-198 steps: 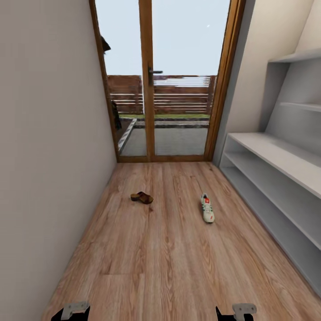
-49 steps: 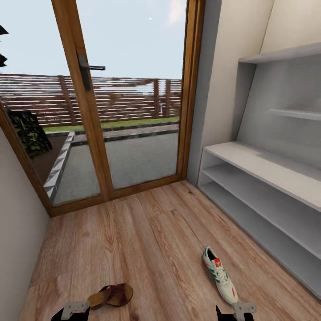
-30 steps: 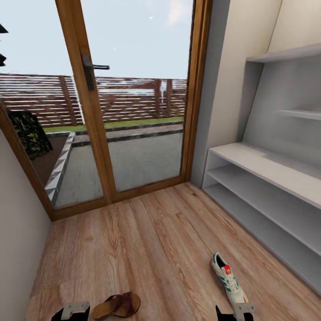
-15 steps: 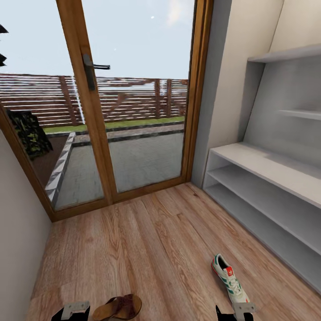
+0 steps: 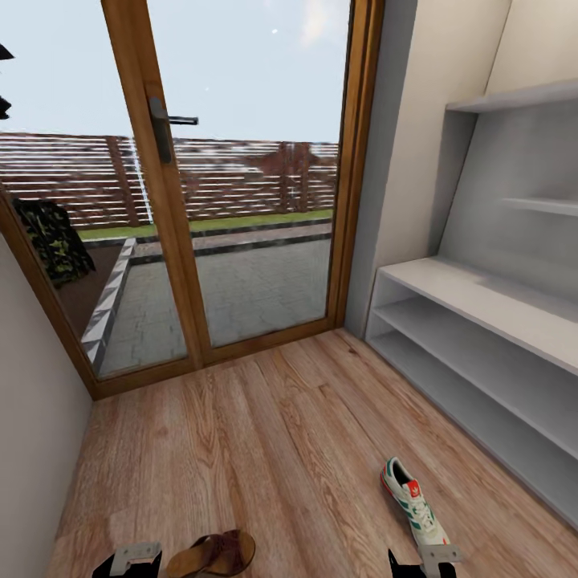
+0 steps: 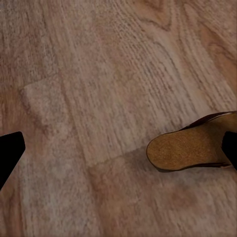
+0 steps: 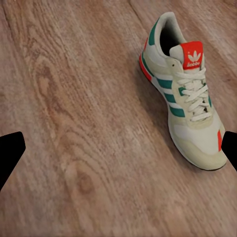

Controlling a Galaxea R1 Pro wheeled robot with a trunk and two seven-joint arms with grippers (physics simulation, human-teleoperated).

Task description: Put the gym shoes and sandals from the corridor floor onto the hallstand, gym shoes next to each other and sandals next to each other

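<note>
Lying beside spread right fingers (image 7: 228, 148): gym shoe (image 7: 183, 94); sandal (image 6: 192, 148) beside spread left fingers (image 6: 9, 153).

The gym shoe (image 7: 185, 94) is white with green side stripes, a red-orange tongue patch and heel. The sandal (image 6: 195, 148) is dark brown with a tan sole. The floor (image 5: 265, 449) is light brown grained wood; the hallstand (image 5: 482, 337) pale grey.

Floor (image 5: 265, 449) looking like matt grainy wood planks – sneaker (image 7: 183, 94) showing smooth leather-ish panels, cloth laces – sandal (image 6: 195, 148) showing rough cork-like sole.
</note>
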